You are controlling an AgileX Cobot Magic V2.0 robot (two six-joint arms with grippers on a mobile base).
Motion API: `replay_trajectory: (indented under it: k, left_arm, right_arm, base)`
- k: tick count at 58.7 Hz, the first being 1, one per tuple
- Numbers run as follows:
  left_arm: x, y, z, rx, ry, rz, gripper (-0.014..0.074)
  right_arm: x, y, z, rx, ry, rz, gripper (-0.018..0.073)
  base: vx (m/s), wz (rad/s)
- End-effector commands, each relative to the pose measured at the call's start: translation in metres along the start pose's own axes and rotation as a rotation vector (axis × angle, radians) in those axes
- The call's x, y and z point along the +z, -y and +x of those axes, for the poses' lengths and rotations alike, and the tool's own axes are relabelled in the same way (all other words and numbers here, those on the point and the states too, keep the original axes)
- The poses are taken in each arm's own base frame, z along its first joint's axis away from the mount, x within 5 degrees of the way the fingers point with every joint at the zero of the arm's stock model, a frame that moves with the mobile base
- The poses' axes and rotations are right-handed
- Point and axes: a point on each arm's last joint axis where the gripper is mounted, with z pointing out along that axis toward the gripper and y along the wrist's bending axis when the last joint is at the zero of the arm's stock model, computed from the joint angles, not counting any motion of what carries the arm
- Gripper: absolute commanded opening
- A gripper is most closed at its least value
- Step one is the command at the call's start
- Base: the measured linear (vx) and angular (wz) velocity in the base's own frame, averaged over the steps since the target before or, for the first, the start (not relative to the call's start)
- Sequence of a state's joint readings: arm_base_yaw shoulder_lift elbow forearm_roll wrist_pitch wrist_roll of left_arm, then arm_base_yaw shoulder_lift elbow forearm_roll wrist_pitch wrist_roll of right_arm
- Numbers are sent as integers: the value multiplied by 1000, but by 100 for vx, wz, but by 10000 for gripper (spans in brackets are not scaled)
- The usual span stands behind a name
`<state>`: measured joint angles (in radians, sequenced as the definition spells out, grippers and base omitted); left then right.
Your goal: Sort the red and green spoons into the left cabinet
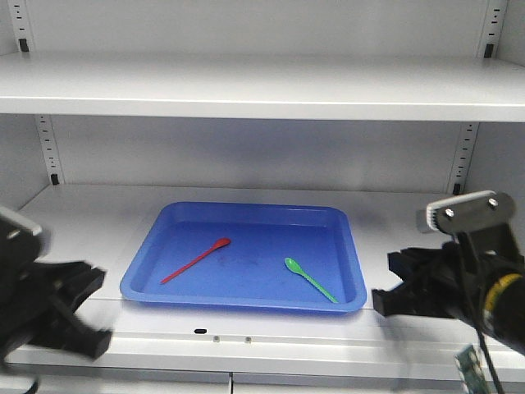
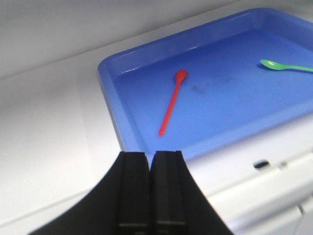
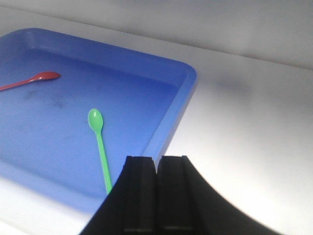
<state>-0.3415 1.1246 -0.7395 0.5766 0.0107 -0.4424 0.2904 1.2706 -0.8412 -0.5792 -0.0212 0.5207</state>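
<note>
A shallow blue plastic tray [image 1: 246, 289] sits on the lower grey shelf [image 1: 98, 205] of the wide light-grey metal cabinet [image 1: 262, 90]. Inside it lie two slim plastic spoons, well apart — the red spoon [image 1: 196, 259] on the left side, the bright green spoon [image 1: 310, 279] on the right. The black left gripper [image 2: 149, 188] is in front of the tray's left corner, its jaws pressed together and holding nothing. The black right gripper [image 3: 157, 193] is at the tray's right corner — also closed on nothing.
</note>
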Motion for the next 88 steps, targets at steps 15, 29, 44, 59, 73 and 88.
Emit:
replay_trajectory:
  k: [15,29,44,59,73,88]
  left_arm:
    - [-89,7,27,-91,219,20,-3]
    - [-122,7,35,-73,312,-5,-3]
    - [-129,6,34,-76,335,-11,-3]
    - [-129,6,34,-77,333,-11,-3]
    - [-127,5,36,-74,313,-18,-3]
    - [-137,5,48,103,264,-53,-3]
  right_arm:
    - [-60,-4,14,6,114,-22,-3]
    - [-72,-4,21,9,125,-20,-3]
    - [-72,-4,21,8,120,-17,-3]
    - [-72,-4,21,8,120,-17,-3]
    - [-72,-4,21,8,120,-17,-3]
    - [-72,-4,21,5,120,-17,-3]
  base:
    - [0,0]
    - [0,0]
    - [0,0]
    - [0,0]
    - [0,0]
    - [0,0]
